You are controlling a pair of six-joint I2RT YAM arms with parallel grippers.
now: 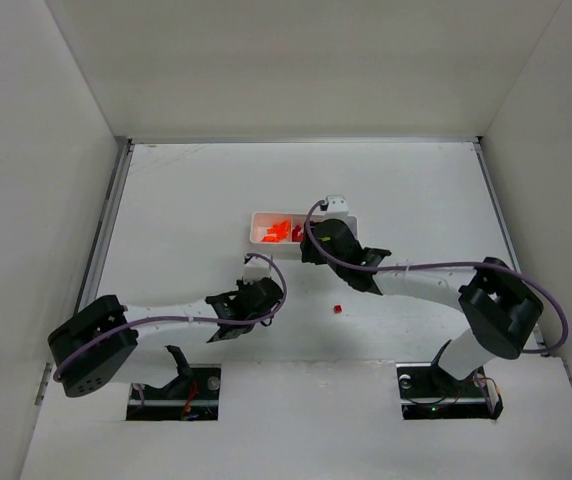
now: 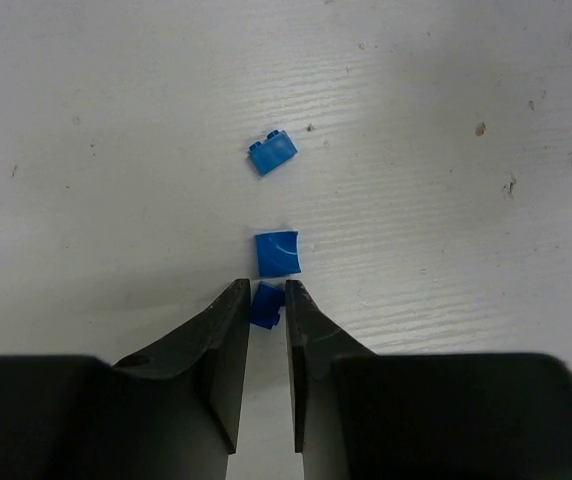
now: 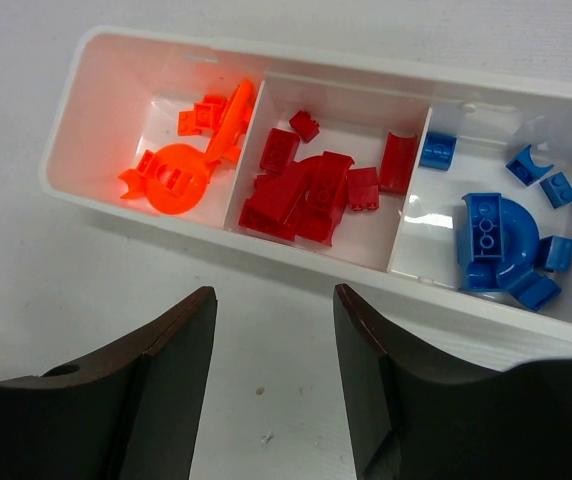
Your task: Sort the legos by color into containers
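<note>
Blue brick [image 2: 265, 305] pinched in left jaws | right jaws wide above tray [image 3: 81, 110]

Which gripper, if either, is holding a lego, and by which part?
The left gripper seems to pinch a blue brick by its opposite sides, at the tips of its fingers. The right gripper is open, holding nothing.

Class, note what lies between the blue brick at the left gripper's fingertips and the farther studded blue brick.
One curved blue piece, close to the nearer brick; left wrist view shows it.
</note>
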